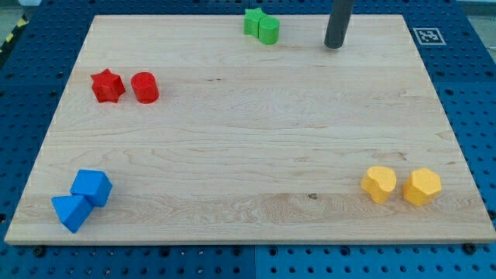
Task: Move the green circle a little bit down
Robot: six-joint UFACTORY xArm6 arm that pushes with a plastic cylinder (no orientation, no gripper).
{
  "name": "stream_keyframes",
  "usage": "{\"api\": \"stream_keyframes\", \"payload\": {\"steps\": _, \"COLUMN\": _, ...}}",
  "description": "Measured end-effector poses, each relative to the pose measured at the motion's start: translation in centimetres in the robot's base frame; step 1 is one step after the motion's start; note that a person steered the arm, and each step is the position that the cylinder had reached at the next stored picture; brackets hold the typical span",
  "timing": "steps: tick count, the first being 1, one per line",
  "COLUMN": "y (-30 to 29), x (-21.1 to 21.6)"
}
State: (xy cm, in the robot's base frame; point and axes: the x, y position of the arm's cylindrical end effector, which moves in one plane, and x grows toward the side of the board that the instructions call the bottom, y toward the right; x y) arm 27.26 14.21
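Rod comes in from the view's top, right of centre; my tip (334, 46) sits on the wooden table (248, 139) near its top edge, touching nothing. No jaws on this rig, only the bare rod, so nothing is clenched, released or grasped. Green circle (268, 31) is close to the top edge, just right of the midline, to the view's left of the tip and apart from it, with clear wood between them. It's touching a second green block (252, 21) on its upper left; that one looks star-like, but its shape is hard to call. Red star (107, 85) and red cylinder (145, 87) sit just beside each other near the left edge, upper part of the table. Two blue blocks are in the bottom-left corner, touching: a blue cube-like one (93, 187) and a blue wedge-like one (71, 211) below it. Two yellow blocks sit near the bottom-right corner, side by side with a small gap: a rounded yellow one (379, 184) and a yellow hexagon-like one (422, 187). Blue pegboard (473, 85) surrounds the table.
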Motion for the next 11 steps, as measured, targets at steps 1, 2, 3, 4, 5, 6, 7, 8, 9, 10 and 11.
{"api": "stream_keyframes", "payload": {"steps": 1, "y": -4.0, "x": -1.5}}
{"api": "stream_keyframes", "payload": {"steps": 2, "y": -6.0, "x": -3.6}}
{"api": "stream_keyframes", "payload": {"steps": 3, "y": -6.6, "x": -4.4}}
{"api": "stream_keyframes", "payload": {"steps": 4, "y": -7.7, "x": -4.4}}
{"api": "stream_keyframes", "payload": {"steps": 5, "y": -9.1, "x": -4.4}}
{"api": "stream_keyframes", "payload": {"steps": 6, "y": -9.2, "x": -4.4}}
{"api": "stream_keyframes", "payload": {"steps": 7, "y": -9.2, "x": -4.0}}
{"api": "stream_keyframes", "payload": {"steps": 8, "y": -9.2, "x": -2.9}}
{"api": "stream_keyframes", "payload": {"steps": 9, "y": -9.2, "x": -2.6}}
{"api": "stream_keyframes", "payload": {"steps": 10, "y": -8.0, "x": -1.8}}
{"api": "stream_keyframes", "payload": {"steps": 11, "y": -6.3, "x": 3.2}}
